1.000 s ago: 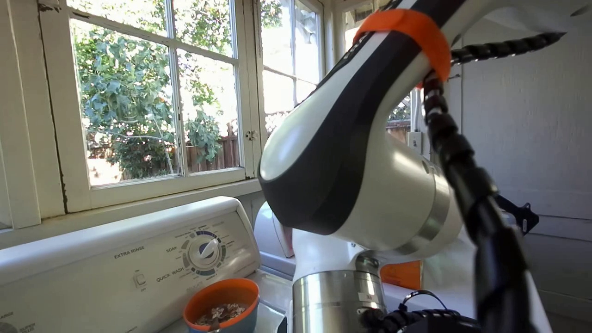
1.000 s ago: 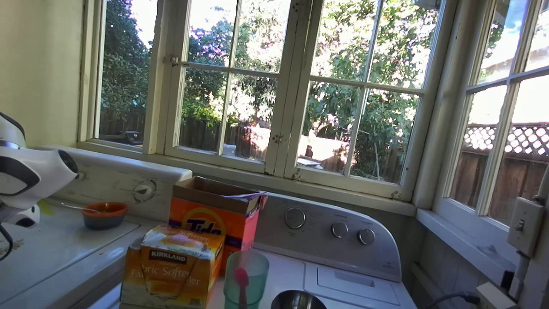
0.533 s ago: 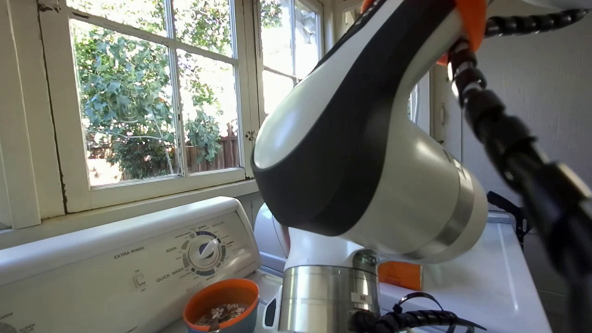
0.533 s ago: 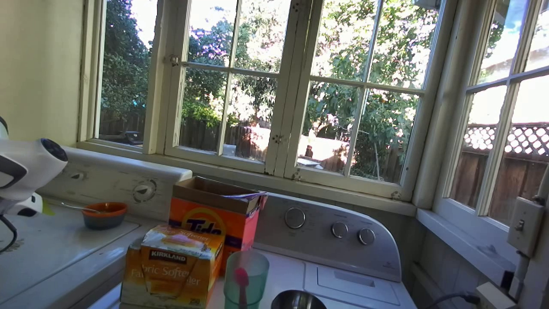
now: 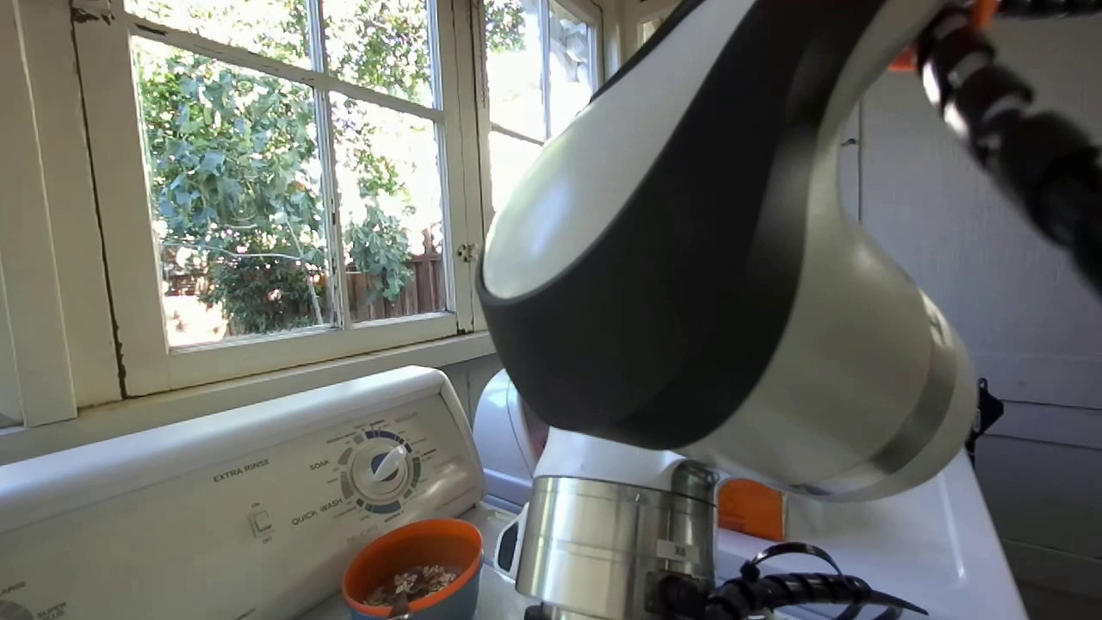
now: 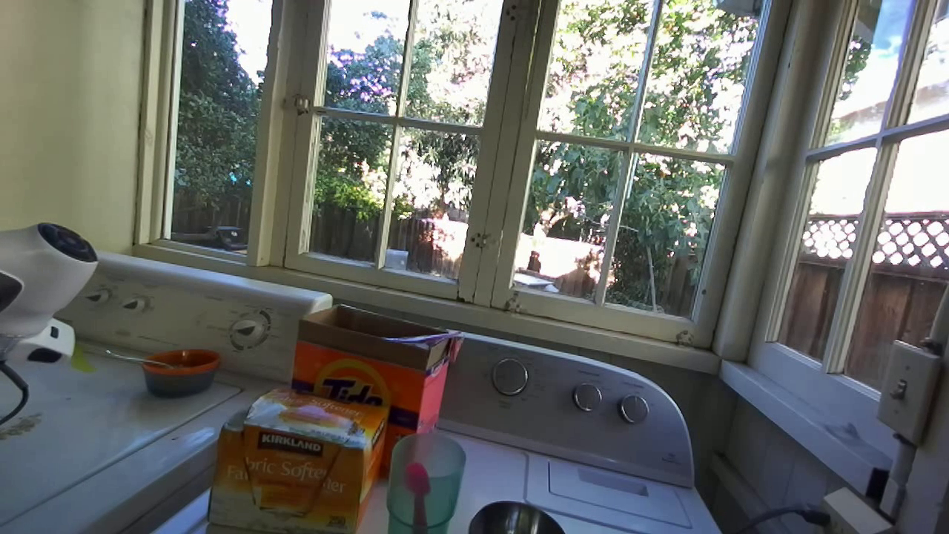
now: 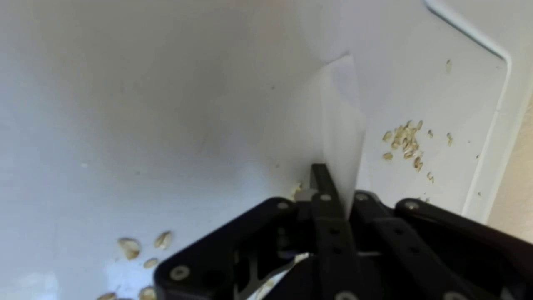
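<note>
In the wrist view my gripper (image 7: pixel 340 185) is shut on a thin white sheet (image 7: pixel 343 116), which looks like paper or soft plastic. The sheet rises from between the fingers, and its far edge shows a fold or corner. Beneath lies a white appliance top (image 7: pixel 187 125). To the right of the sheet is a small pile of oat flakes (image 7: pixel 406 141), and several loose flakes (image 7: pixel 129 246) lie at the lower left. Neither exterior view shows the gripper; only the arm (image 5: pixel 654 327) appears there, and part of it (image 6: pixel 44 274) at a left edge.
An orange-rimmed bowl (image 6: pixel 182 382) with a spoon handle (image 6: pixel 130 357) stands by the control panel; flakes fill its bottom (image 5: pixel 417 581). Farther right are a Tide box (image 6: pixel 352 393), a fabric softener box (image 6: pixel 296 475), a teal cup (image 6: pixel 441 482) and a metal bowl (image 6: pixel 515 519).
The arm has swung rightward and looms larger in an exterior view; in an exterior view its visible part has shifted left and up. The bowl and boxes have stayed put.
</note>
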